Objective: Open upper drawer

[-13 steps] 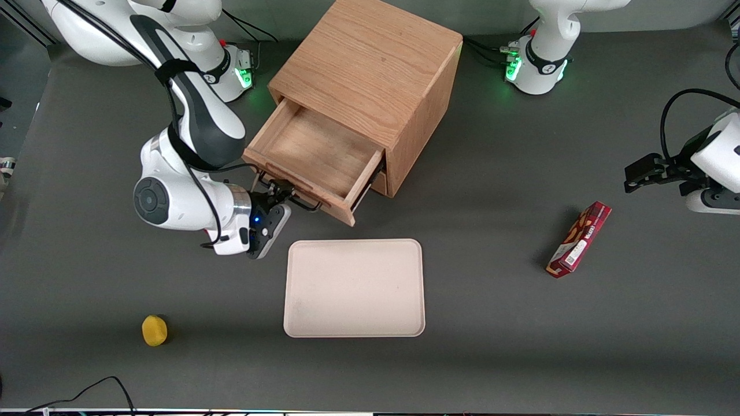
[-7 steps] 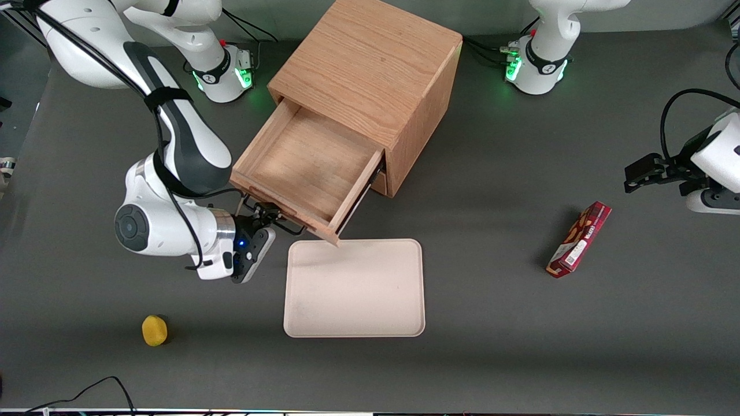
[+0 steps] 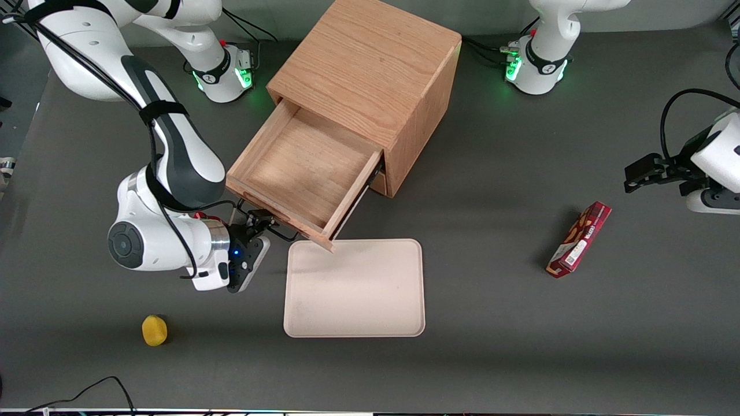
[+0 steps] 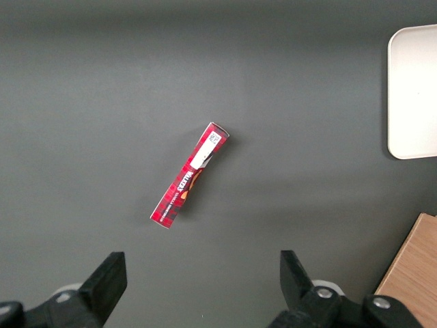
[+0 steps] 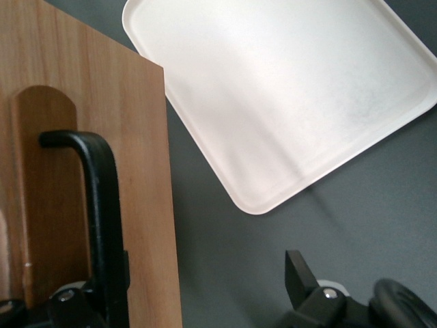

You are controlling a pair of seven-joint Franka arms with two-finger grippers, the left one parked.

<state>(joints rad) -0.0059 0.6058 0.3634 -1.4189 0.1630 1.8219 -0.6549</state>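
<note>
The upper drawer (image 3: 300, 167) stands pulled well out of the wooden cabinet (image 3: 370, 75), its bare wooden floor showing and its front corner hanging over the edge of the cream tray (image 3: 354, 288). The right arm's gripper (image 3: 258, 225) sits at the drawer's front, by the black wire handle (image 5: 102, 212), its fingers spread with one beside the bar, as the wrist view shows. A yellow fruit (image 3: 154, 330) lies nearer the front camera, and a red snack box (image 3: 579, 239) toward the parked arm's end.

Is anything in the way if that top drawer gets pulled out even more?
Nothing on the table blocks it. The upper drawer is pulled out, its corner just overhanging the low tray; the gripper is at its handle.
</note>
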